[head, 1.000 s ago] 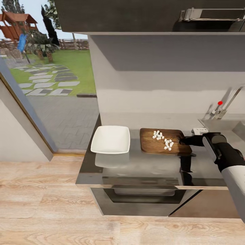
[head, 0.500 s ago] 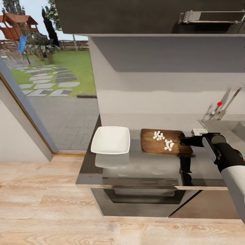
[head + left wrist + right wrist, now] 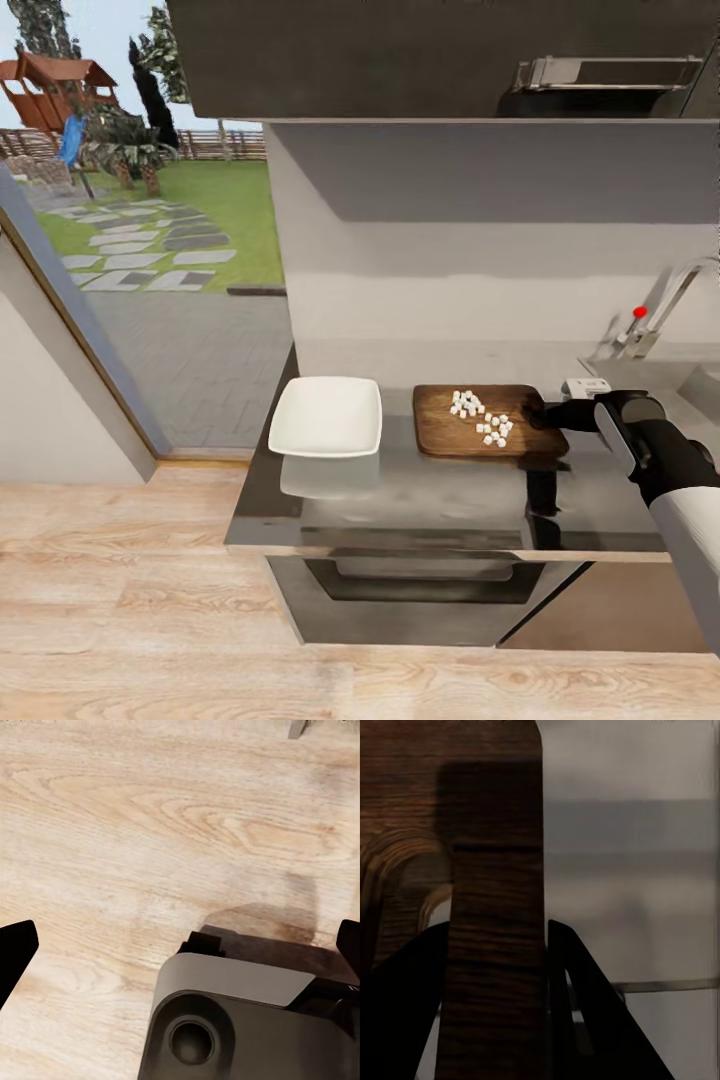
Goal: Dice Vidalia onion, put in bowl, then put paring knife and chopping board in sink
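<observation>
Here, right gripper (image 3: 540, 413) clamped on unlabelled chopping board (image 3: 450, 435); left gripper (image 3: 180, 945) spread wide.

Wooden chopping board (image 3: 487, 422) (glossy countertop (image 3: 420, 495))

Sink (image 3: 700, 385) cut off at the head view's right edge

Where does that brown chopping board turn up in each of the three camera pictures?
Head view: chopping board lies on the countertop, right of the white bowl, diced onion on top.
Left wrist view: not in it; wooden floor below.
Right wrist view: seen close up, between the claw's fingers.
Shared landmark: the right claw at the board's end.
</observation>
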{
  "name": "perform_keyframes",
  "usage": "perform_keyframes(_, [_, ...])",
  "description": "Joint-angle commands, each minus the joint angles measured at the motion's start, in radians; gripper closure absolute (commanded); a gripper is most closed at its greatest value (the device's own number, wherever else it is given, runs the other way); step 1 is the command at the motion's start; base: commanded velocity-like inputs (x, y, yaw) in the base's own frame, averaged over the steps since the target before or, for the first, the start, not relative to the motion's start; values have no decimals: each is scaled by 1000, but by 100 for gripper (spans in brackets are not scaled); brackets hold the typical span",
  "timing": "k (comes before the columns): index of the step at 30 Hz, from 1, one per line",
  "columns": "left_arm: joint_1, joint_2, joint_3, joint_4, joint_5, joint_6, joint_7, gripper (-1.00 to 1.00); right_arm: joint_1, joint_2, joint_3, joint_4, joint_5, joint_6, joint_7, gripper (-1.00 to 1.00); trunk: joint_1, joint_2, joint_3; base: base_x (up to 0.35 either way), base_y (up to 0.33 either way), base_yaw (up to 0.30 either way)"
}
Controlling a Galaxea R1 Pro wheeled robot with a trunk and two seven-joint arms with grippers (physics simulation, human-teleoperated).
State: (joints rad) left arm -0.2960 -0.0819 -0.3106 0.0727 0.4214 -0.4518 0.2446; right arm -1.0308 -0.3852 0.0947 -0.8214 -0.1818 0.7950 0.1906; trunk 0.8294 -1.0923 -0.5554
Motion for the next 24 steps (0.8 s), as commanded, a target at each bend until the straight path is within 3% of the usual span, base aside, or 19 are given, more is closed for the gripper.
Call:
perform_keyframes(1, [-2,-1,-8,4,5,-5,2,-100,0,-1,4,-1,-9,4,-3,100,0,-1,1,0,0,0])
perform_keyframes(24, [-2,-1,-8,4,5,-5,2,-100,0,-3,3,-1,-12,4,-2,100,0,-1,37,0,0,0])
